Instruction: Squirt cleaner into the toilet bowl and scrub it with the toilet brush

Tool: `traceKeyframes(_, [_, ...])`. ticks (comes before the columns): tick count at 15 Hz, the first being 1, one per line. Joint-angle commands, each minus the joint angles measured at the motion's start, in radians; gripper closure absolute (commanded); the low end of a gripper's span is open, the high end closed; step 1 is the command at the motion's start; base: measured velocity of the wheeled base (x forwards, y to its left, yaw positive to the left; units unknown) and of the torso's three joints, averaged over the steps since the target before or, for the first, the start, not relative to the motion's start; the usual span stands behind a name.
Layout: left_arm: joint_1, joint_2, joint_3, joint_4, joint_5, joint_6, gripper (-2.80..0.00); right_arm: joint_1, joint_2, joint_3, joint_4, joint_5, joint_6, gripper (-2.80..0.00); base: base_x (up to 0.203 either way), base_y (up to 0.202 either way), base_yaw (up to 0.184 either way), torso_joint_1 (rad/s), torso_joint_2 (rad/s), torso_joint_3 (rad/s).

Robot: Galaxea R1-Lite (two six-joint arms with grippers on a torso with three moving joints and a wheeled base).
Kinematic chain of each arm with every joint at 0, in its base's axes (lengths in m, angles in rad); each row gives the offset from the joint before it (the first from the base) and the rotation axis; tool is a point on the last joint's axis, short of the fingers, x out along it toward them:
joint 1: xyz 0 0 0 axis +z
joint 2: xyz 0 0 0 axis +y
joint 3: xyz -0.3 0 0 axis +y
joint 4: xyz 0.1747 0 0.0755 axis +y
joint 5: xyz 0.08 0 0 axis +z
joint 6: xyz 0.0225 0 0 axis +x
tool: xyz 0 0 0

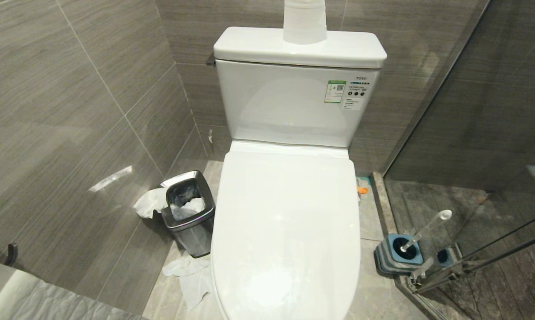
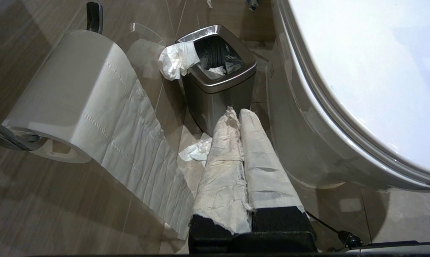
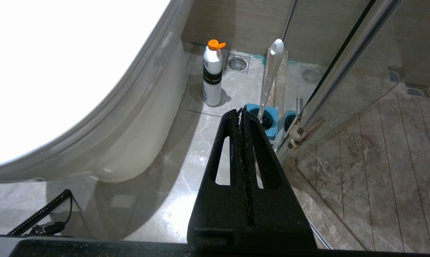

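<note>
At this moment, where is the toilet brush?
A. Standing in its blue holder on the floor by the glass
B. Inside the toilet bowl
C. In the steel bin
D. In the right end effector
A: the brush stands in its holder by the glass, untouched.

Toilet [image 1: 289, 106]: white porcelain, glossy, smooth; lid [image 1: 285, 231] glossy with soft reflections.
Walls [image 1: 63, 111]: grey tile, fine linear grain, semi-gloss, showing a light streak.
Floor [image 3: 186, 171]: marbled stone-look tile, polished, reflective.
Bin [image 2: 215, 89]: brushed metal, satin sheen; black plastic liner inside, crumpled paper on its rim.
Paper roll [image 2: 68, 96]: soft matt tissue, perforated.
Left end effector [image 2: 238, 114]: fingers wrapped in wrinkled matt paper or cloth.
Right end effector [image 3: 241, 114]: rough black grainy finish.
Brush [image 3: 270, 75]: smooth white plastic handle.
Bottle [image 3: 212, 76]: glossy white plastic, orange cap.
Shower screen [image 1: 494, 133]: clear glass, reflective.
</note>
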Motion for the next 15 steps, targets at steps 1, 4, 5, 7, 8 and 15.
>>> traceKeyframes(1, [0.0,0.002,0.002,0.0,0.0,0.0,0.0,0.0,0.001,0.0,0.0,-0.001,0.0,0.0,0.0,0.0,0.0,0.0,0.0,0.0])
traceKeyframes(4, [0.0,0.002,0.002,0.0,0.0,0.0,0.0,0.0,0.001,0.0,0.0,-0.001,0.0,0.0,0.0,0.0,0.0,0.0,0.0,0.0])
traceKeyframes(5, [0.001,0.002,0.002,0.0,0.0,0.0,0.0,0.0,0.001,0.0,0.0,-0.001,0.0,0.0,0.0,0.0,0.0,0.0,0.0,0.0])
traceKeyframes(7, [0.0,0.002,0.003,0.0,0.0,0.0,0.0,0.0,0.001,0.0,0.0,-0.001,0.0,0.0,0.0,0.0,0.0,0.0,0.0,0.0])
traceKeyframes(8, [0.001,0.002,0.002,0.0,0.0,0.0,0.0,0.0,0.001,0.0,0.0,-0.001,0.0,0.0,0.0,0.0,0.0,0.0,0.0,0.0])
traceKeyframes(15, [0.0,0.002,0.002,0.0,0.0,0.0,0.0,0.0,0.001,0.0,0.0,-0.001,0.0,0.0,0.0,0.0,0.0,0.0,0.0,0.0])
